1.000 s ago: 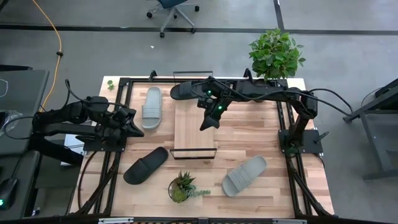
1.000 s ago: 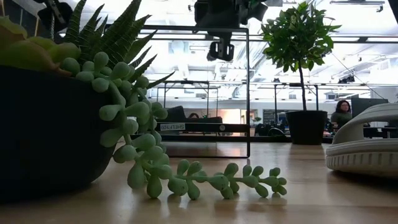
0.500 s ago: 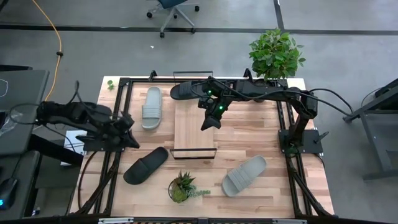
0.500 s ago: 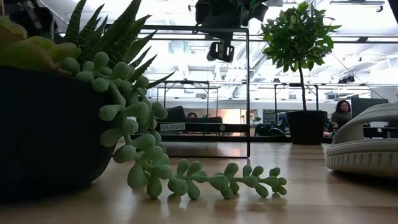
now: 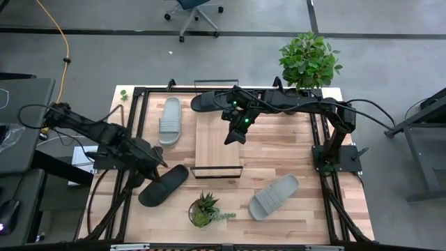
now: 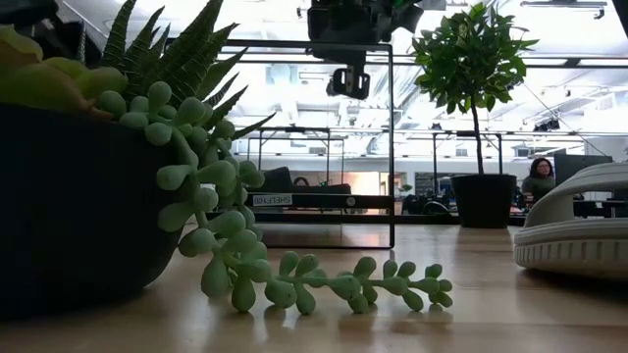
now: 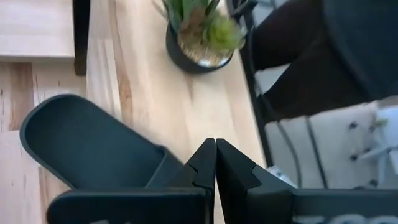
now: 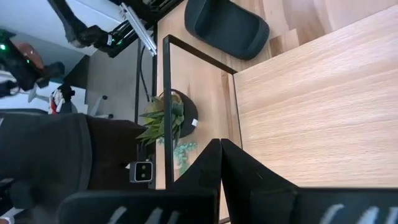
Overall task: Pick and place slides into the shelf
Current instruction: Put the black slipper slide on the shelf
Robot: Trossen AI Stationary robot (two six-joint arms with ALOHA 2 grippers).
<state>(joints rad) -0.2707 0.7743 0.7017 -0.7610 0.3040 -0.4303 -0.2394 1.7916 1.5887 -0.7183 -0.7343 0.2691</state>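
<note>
The shelf [image 5: 217,143] is a light-wood board with black wire frames at its ends, lying mid-table. One black slide [image 5: 164,185] lies flat on its sole near the left side and also shows in the left wrist view [image 7: 87,149]. The other black slide [image 5: 208,102] lies at the far edge under the right arm. One grey slide [image 5: 169,120] lies left of the shelf, and another [image 5: 274,196] sits near-right. My left gripper [image 5: 156,171] [image 7: 216,163] is shut, above the near black slide's left edge. My right gripper [image 5: 233,134] [image 8: 221,155] [image 6: 348,80] is shut, hanging high over the shelf.
A small potted succulent [image 5: 203,210] stands at the near edge between the near black and grey slides, and fills the low view's left [image 6: 118,167]. A large potted plant [image 5: 309,59] stands at the far right corner. Black frame rails [image 5: 132,139] run along both table sides.
My left arm has swung from beside the far grey slide toward the table's near edge, ending over the near black slide, fingers still shut. The right arm and all slides have stayed put.
</note>
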